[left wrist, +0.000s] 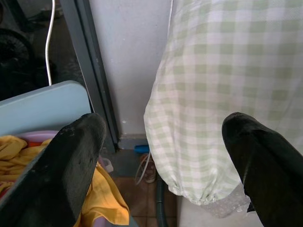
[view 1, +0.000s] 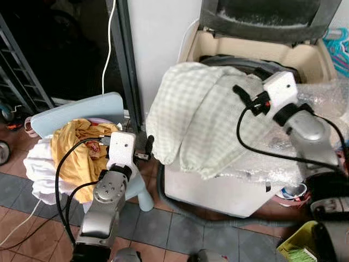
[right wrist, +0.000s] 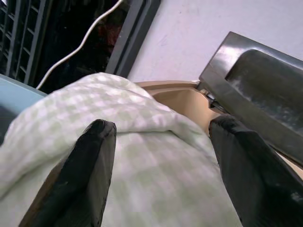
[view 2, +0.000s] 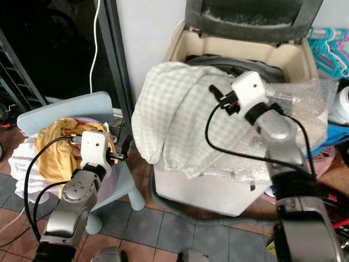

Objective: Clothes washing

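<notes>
Now the checked garment (view 1: 191,120) lies draped over the washing machine (view 1: 229,191) front rim; right gripper (right wrist: 161,165), fingers apart, hovers above it, so I'd pinch a fold and tip it into the drum

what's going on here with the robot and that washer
The robot is loading laundry. A green checked garment lies draped over the front edge of the open top-loading washing machine, hanging down its front. The right gripper hovers open just above the cloth, not gripping it. The left gripper is open too, held low beside a pale blue chair that holds a yellow cloth and white laundry.
</notes>
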Tool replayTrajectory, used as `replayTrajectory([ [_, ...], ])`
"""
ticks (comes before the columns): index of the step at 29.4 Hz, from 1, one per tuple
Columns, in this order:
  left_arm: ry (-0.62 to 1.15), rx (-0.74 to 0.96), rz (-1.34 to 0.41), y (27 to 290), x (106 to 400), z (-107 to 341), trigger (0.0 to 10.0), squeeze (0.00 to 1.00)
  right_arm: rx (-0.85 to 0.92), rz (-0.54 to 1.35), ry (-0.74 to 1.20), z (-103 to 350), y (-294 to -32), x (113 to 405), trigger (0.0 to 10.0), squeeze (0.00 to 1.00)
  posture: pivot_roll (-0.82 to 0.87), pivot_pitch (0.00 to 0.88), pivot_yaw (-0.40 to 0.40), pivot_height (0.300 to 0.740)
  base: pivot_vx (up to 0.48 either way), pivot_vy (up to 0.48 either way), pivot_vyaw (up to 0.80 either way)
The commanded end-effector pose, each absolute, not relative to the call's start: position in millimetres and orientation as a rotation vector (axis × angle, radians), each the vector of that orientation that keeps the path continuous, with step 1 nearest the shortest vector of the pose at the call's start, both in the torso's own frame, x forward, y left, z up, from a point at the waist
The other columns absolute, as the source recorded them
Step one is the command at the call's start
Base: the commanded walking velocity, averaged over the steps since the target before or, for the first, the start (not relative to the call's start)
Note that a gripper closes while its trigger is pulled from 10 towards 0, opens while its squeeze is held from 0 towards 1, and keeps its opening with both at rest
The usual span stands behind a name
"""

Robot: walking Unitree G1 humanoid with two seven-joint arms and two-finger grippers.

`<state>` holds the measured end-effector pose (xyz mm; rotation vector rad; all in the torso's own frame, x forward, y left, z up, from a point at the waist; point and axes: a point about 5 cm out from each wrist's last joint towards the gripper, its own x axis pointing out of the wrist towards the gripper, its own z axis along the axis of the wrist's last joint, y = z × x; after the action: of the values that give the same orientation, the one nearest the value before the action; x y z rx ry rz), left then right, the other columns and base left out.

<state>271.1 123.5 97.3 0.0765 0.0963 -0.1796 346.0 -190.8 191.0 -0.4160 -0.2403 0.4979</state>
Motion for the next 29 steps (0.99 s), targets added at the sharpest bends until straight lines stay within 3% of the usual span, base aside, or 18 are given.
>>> replayTrajectory([
  [1, 0.095, 0.075, -0.196, 122, 272, 98, 10.0, 0.0, -0.379, 0.502, -0.221, 185, -176, 347, 10.0, 1.0, -0.06, 0.0, 0.017, 0.74, 0.0, 0.0, 0.0],
  [6, 0.101, 0.085, -0.208, 121, 272, 98, 10.0, 0.0, -0.355, 0.479, -0.11, 161, -163, 353, 10.0, 1.0, -0.05, 0.0, 0.027, 0.74, 0.0, 0.0, 0.0],
  [7, 0.1, 0.089, -0.21, 122, 272, 98, 10.0, 0.0, -0.377, 0.463, -0.021, 148, -163, 357, 10.0, 0.93, -0.05, 0.0, 0.025, 0.74, 0.0, 0.0, 0.0],
  [8, 0.098, 0.092, -0.209, 123, 273, 99, 10.0, 0.0, -0.403, 0.441, 0.06, 136, -163, 360, 10.0, 0.13, -0.05, 0.0, 0.023, 0.74, 0.0, 0.0, 0.0],
  [9, 0.098, 0.093, -0.209, 124, 273, 99, 10.0, 0.0, -0.394, 0.409, 0.08, 134, -165, 363, 2.4, 0.0, -0.05, 0.0, 0.023, 0.74, 0.0, 0.0, 0.0],
  [10, 0.097, 0.095, -0.205, 124, 273, 99, 10.0, 0.0, -0.386, 0.385, 0.092, 132, -166, 364, 2.4, 0.0, -0.05, 0.0, 0.023, 0.74, 0.0, 0.0, 0.0],
  [11, 0.094, 0.096, -0.199, 125, 274, 100, 10.0, 0.0, -0.359, 0.365, 0.108, 131, -166, 366, 0.0, 0.0, -0.03, 0.0, 0.015, 0.74, 0.0, 0.0, 0.0],
  [29, 0.092, 0.102, -0.191, 124, 274, 100, 10.0, 0.0, -0.273, 0.209, 0.18, 125, -175, 374, 0.0, 0.0, -0.03, 0.0, 0.005, 0.74, 0.0, 0.0, 0.0],
])
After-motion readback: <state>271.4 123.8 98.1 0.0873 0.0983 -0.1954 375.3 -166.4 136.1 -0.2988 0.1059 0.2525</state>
